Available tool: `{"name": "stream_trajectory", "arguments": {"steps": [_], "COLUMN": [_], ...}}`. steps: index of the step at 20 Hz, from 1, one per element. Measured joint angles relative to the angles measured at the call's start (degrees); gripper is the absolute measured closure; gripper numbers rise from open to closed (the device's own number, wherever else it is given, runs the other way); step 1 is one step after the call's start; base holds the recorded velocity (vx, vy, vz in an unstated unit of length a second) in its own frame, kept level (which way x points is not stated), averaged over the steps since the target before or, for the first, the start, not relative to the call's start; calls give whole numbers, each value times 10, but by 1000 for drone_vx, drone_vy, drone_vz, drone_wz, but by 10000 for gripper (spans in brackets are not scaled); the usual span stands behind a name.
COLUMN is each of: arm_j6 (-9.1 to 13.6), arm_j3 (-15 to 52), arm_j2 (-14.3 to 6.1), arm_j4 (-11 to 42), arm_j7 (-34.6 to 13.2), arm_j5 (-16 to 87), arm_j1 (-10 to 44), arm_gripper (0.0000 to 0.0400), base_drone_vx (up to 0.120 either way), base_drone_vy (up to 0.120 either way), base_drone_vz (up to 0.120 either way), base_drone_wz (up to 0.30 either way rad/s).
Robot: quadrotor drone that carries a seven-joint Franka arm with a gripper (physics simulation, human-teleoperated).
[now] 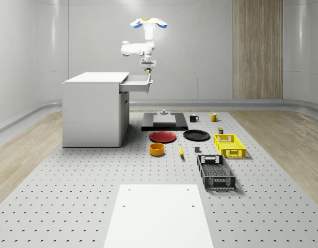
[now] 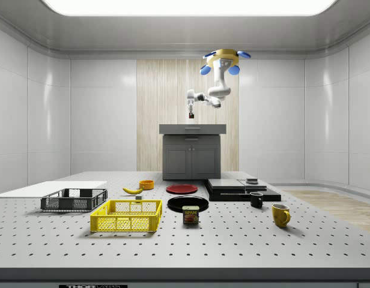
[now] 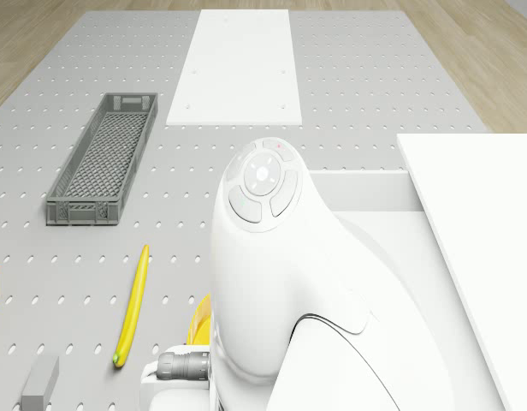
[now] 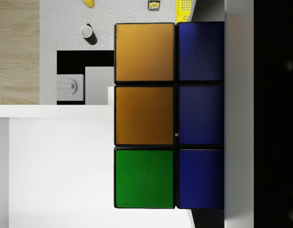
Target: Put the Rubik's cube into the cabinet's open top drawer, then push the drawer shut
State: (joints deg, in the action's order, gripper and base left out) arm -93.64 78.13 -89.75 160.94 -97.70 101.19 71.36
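Observation:
The drone [image 1: 147, 23] hovers above the outer end of the white cabinet's [image 1: 94, 108] open top drawer [image 1: 137, 81]. Its arm bends down, and the gripper [image 1: 147, 64] hangs just over the drawer, shut on the Rubik's cube [image 1: 147, 67]. From the side, the cube [image 2: 191, 116] sits a little above the drawer front [image 2: 192, 128]. Up close in the wrist view, the cube [image 4: 168, 116] shows orange, green and blue squares, with the drawer's white inside [image 4: 56, 166] beneath it. The drone view looks past the arm [image 3: 281, 282] at the drawer [image 3: 375, 257].
On the perforated tabletop beyond the drawer lie a red plate [image 1: 162, 136], a black plate [image 1: 196, 135], an orange bowl [image 1: 157, 149], a banana [image 3: 131, 304], a yellow crate [image 1: 229, 145], a black crate [image 1: 216, 171], two mugs and a black slab [image 1: 164, 122].

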Motion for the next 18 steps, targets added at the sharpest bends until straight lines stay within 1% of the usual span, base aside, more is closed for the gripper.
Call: {"name": "stream_trajectory", "arguments": {"steps": [3,7,16,17,18], "arm_j6": [-1,-1,-3,-3,-3], "arm_j3": [0,0,0,0,0], "arm_j2": [-1,-1,-3,-3,-3], "arm_j4": [0,0,0,0,0], "arm_j7": [0,0,0,0,-1], "arm_j5": [0,-1,-1,-1,-1], "arm_j1": [0,0,1,1,1], "arm_gripper": [75,75,75,75,75], "base_drone_vx": [13,110,0,80,120], "base_drone_vy": [-120,-120,-120,-120,0], "base_drone_vz": [0,0,0,0,0], "base_drone_wz": [0,0,0,0,0]}}
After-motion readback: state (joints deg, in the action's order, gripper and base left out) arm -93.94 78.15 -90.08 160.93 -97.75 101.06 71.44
